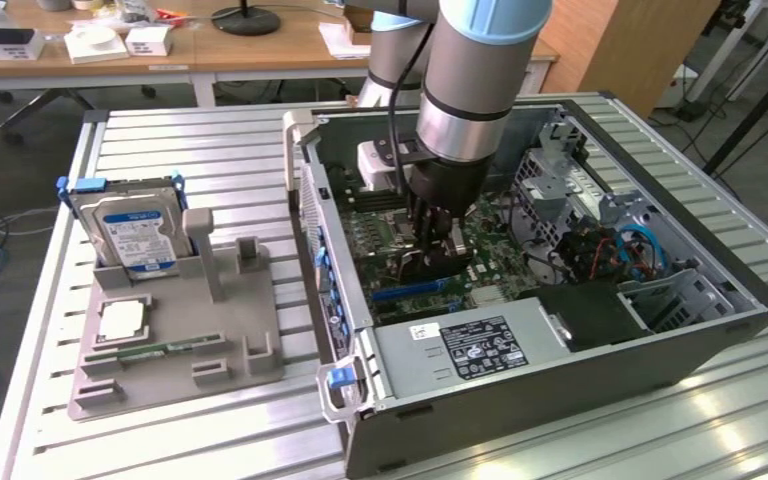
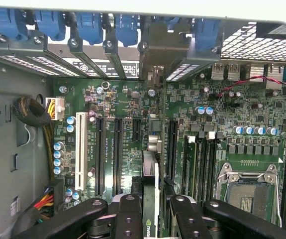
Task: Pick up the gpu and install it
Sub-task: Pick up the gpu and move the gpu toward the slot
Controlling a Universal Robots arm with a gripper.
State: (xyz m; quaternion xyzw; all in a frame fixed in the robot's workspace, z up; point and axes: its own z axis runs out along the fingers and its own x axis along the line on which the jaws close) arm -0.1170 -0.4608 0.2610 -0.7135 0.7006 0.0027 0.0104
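The gpu (image 2: pixel 153 172) is a thin dark card seen edge-on in the wrist view, standing upright over the green motherboard (image 2: pixel 222 99) among the black expansion slots. My gripper (image 2: pixel 152 206) is shut on it, with black fingers (image 2: pixel 129 211) on either side of its top edge. The card's far end reaches toward the rear slot openings (image 2: pixel 155 55) of the case. In the exterior view my gripper (image 1: pixel 435 238) is lowered deep inside the open computer case (image 1: pixel 704 330), and the dark gpu (image 1: pixel 424 264) hangs just below it, close to the board.
A white slot (image 2: pixel 81 149), an empty processor socket (image 2: pixel 247 191) and a cable bundle (image 2: pixel 38 112) surround the card. Left of the case in the exterior view, a grey fixture (image 1: pixel 211 340) holds a hard drive (image 1: pixel 131 228) and a memory stick (image 1: pixel 157 350). The power supply (image 1: pixel 478 345) sits at the case's near end.
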